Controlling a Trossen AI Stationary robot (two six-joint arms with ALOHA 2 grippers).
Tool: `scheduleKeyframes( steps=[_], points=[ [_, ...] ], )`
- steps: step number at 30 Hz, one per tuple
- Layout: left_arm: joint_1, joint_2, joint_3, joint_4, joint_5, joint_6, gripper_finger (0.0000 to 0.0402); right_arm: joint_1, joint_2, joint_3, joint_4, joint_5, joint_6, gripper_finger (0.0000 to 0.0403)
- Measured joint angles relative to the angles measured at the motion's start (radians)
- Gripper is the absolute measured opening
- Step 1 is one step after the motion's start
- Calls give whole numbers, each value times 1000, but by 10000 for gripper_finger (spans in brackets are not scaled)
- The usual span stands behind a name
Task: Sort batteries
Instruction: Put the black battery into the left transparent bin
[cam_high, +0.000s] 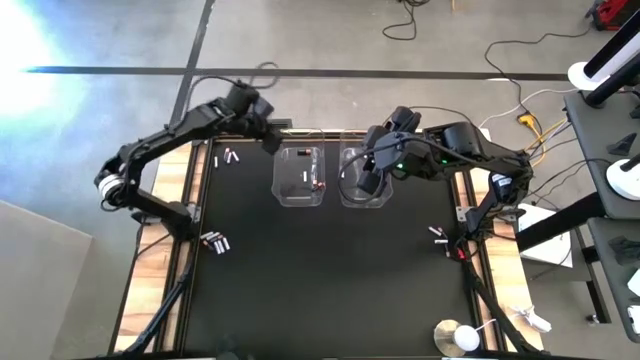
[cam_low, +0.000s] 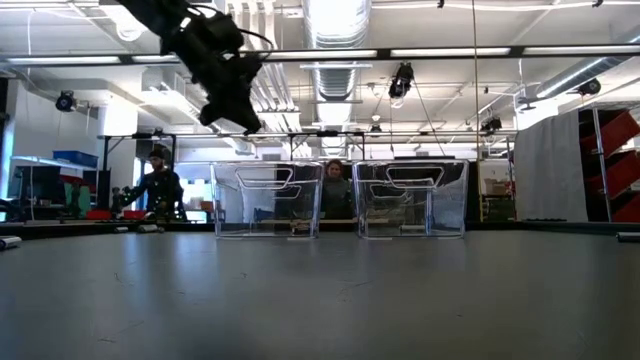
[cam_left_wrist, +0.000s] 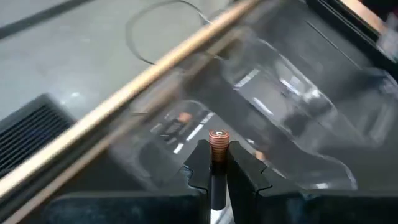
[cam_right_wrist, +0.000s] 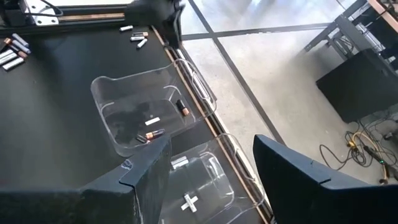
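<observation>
Two clear tubs stand side by side at the far middle of the black table. The left tub (cam_high: 300, 176) holds dark batteries (cam_right_wrist: 182, 109). The right tub (cam_high: 362, 190) holds white batteries (cam_right_wrist: 186, 202). My left gripper (cam_high: 272, 142) hangs high, just left of the left tub (cam_low: 265, 200), shut on one battery (cam_left_wrist: 217, 140). My right gripper (cam_right_wrist: 211, 186) stands open above the right tub, holding nothing. Loose batteries lie on the table at the far left (cam_high: 230, 157), near left (cam_high: 215, 242) and right (cam_high: 440, 235). My left gripper pinches the battery between its two fingers (cam_left_wrist: 200, 163), the battery lying along them. Its copper-coloured end (cam_left_wrist: 217, 138) sticks out past the fingertips, and the dark body runs back between them. The fingers slant down from the table's left. The battery is lifted clear of table and tub.
The table's near half (cam_high: 330, 290) is bare black mat. A white roll (cam_high: 458, 337) sits at the near right corner. Cables and stands (cam_high: 600, 180) crowd the floor on the right. People show far behind the tubs (cam_low: 160, 185).
</observation>
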Motion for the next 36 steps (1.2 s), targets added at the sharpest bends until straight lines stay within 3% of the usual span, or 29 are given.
scheduleKeyframes(
  steps=[5,21,36],
  points=[
    [-51,82,36,-19,2,63,10,0,0,0,1,0,-1,219],
    [-128,447,331,-249,0,278,10,1,0,0,7,-23,94,219],
    [-166,645,344,-271,-58,380,12,1,0,0,8,-14,88,219]
  ],
)
